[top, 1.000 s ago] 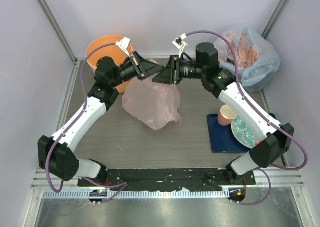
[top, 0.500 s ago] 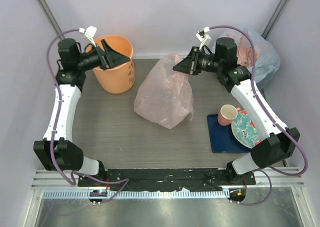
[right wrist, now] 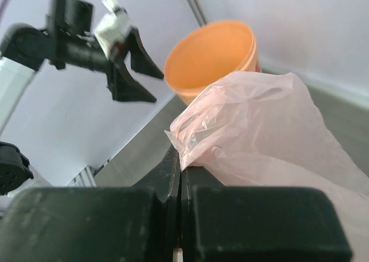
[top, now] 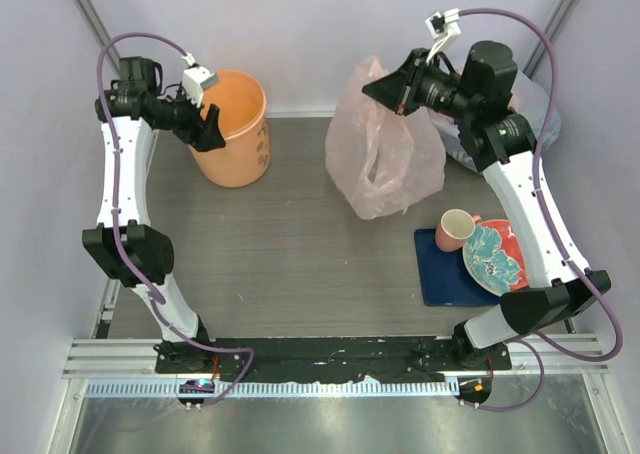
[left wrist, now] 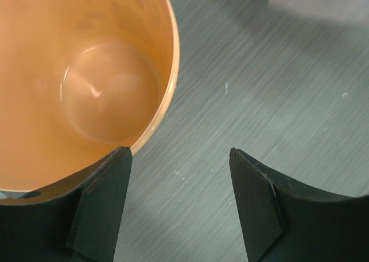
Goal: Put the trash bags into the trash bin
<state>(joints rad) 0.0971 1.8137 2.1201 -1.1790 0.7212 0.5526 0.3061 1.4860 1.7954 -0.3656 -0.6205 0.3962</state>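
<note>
The trash bags show as one thin pale-pink bag (top: 385,159) hanging above the table at back centre, its lower end still near the tabletop. My right gripper (top: 388,87) is shut on its top edge; in the right wrist view the jaws (right wrist: 181,169) pinch a corner of the bag (right wrist: 259,129). The orange trash bin (top: 238,124) stands upright at back left and is empty (left wrist: 86,71). My left gripper (top: 205,129) hovers open at the bin's near-left rim, its fingers (left wrist: 104,198) bare over the table beside the bin.
A bluish-clear sack (top: 535,114) stuffed with pink plastic sits in the back right corner behind the right arm. A pink cup (top: 455,229) and a patterned plate (top: 495,259) rest on a blue mat (top: 445,279) at the right. Walls enclose the back and sides.
My left gripper let go of the bag, opened and swung left to the bin. My right gripper lifted the bag up and to the right.
</note>
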